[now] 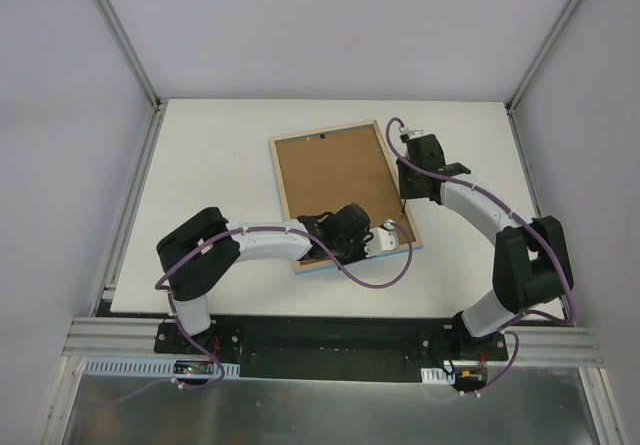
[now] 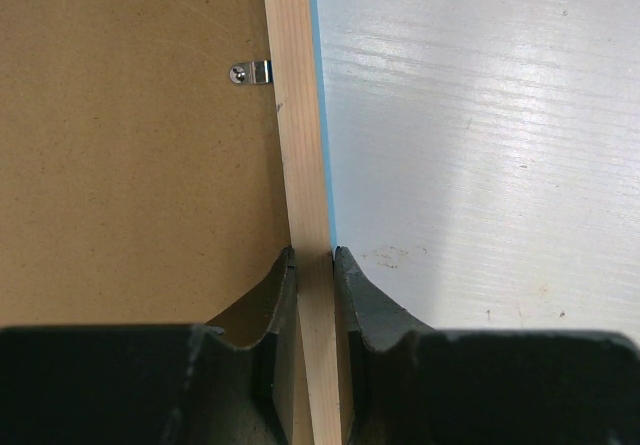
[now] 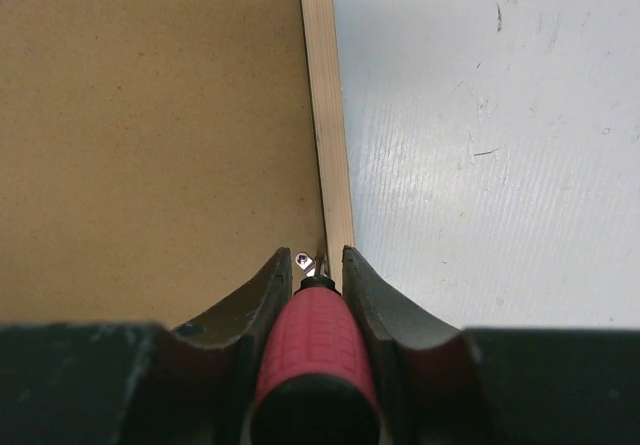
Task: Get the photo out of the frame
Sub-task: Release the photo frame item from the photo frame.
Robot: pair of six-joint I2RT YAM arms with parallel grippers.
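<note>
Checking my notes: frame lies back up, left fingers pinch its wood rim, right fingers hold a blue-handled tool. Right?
Wrong colour: the right wrist view shows the right fingers holding a red-handled tool. The frame does lie back up, the left fingers pinching its wood rim.

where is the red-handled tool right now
In the right wrist view the red-handled tool is gripped by the right gripper, its tip at a small metal clip by the wood rim of the frame.
</note>
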